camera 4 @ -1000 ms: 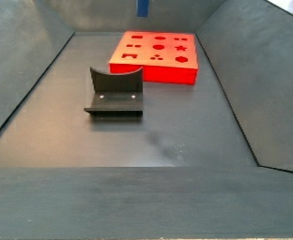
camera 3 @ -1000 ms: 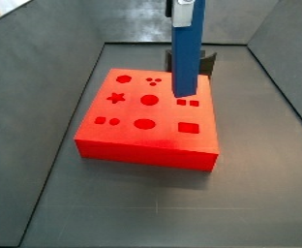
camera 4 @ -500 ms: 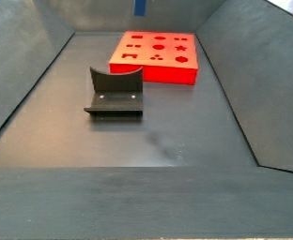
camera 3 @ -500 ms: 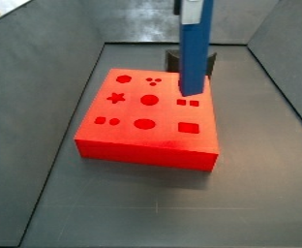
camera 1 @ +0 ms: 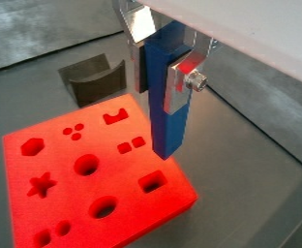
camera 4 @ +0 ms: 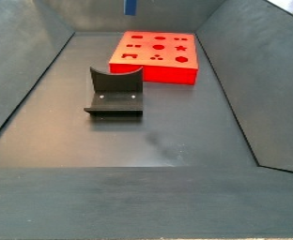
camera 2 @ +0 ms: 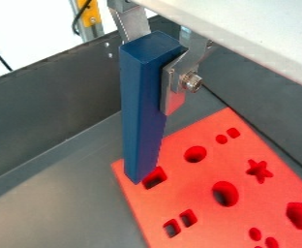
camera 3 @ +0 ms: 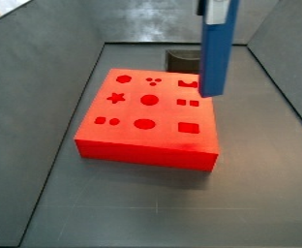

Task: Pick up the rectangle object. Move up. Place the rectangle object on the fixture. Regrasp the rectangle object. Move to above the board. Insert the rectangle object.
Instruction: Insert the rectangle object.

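My gripper [camera 3: 216,12] is shut on the upper part of the rectangle object [camera 3: 216,58], a long blue bar that hangs upright. The silver fingers [camera 1: 182,82] clamp it on two sides in both wrist views [camera 2: 177,82]. The bar [camera 1: 166,97] hangs above the orange-red board [camera 3: 147,121], its lower end over the board's edge and clear of the top. In a wrist view the bar [camera 2: 143,107] ends above a dark hole [camera 2: 155,177] near the board's corner [camera 2: 231,194]. The dark fixture [camera 4: 114,92] stands empty beside the board [camera 4: 156,56]. Only the bar's tip [camera 4: 131,7] shows in that side view.
Everything stands on a dark grey floor inside sloping grey walls [camera 4: 23,84]. The fixture also shows behind the board in a side view [camera 3: 182,60] and in a wrist view [camera 1: 92,77]. The board's top [camera 1: 76,184] has star, round, oval and square holes.
The gripper with the blue bar has moved sideways toward the board's edge. The board and the fixture have not moved.
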